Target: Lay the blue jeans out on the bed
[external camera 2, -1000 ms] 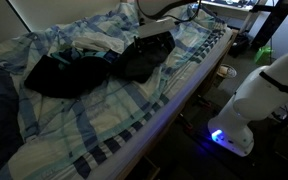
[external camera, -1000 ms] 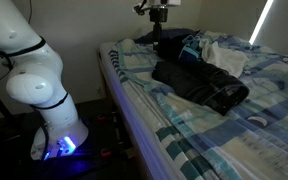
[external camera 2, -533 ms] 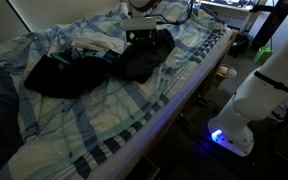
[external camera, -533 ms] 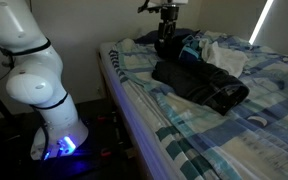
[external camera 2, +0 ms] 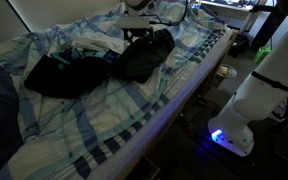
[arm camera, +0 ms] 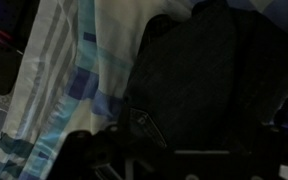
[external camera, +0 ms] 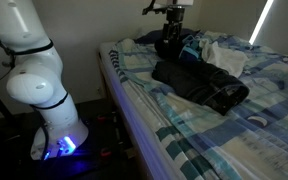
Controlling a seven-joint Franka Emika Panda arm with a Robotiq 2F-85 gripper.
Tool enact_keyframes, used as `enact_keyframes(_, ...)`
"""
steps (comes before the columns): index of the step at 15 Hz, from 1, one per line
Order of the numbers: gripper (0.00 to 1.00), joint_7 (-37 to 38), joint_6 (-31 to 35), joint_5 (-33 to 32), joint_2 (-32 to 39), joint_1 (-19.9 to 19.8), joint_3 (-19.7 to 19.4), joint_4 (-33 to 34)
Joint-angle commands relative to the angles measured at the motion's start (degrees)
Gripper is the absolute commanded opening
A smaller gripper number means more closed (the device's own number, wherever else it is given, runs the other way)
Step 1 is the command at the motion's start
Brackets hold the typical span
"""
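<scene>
End effector (external camera: 170, 28) has shifted sideways over the bed (external camera: 214, 135) since a second ago. Jaws are spread wide, nothing pinched. Blue jeans (external camera 2: 144, 58) sit bunched on the plaid cover right under it, and dark denim fills the wrist view. Teal garment (external camera: 193, 45) and white cloth (external camera: 227, 57) crowd just beside it.

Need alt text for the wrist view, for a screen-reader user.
Dim, blurred close-up: the blue jeans, nearly black here, fill the centre and right, bunched in folds on the bed, whose white, blue and teal checks show along the left. The bottom edge shows the gripper's own dark fingers and mount.
</scene>
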Motion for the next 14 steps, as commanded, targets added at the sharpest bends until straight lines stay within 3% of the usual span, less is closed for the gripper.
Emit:
enact_keyframes(1,1.0,0.03,-0.16,-0.03,0.04,1.32,-1.24,0.18)
enact_keyframes(3,1.0,1.76,2.11,-0.5,0.56,1.56,-1.32,-1.01)
enact_keyframes(8,1.0,11.69,11.81,-8.46,6.99,2.12,-2.05,-0.22)
enact_keyframes(14,1.0,16.99,18.9,-11.5,15.08,4.51,-4.96,4.67)
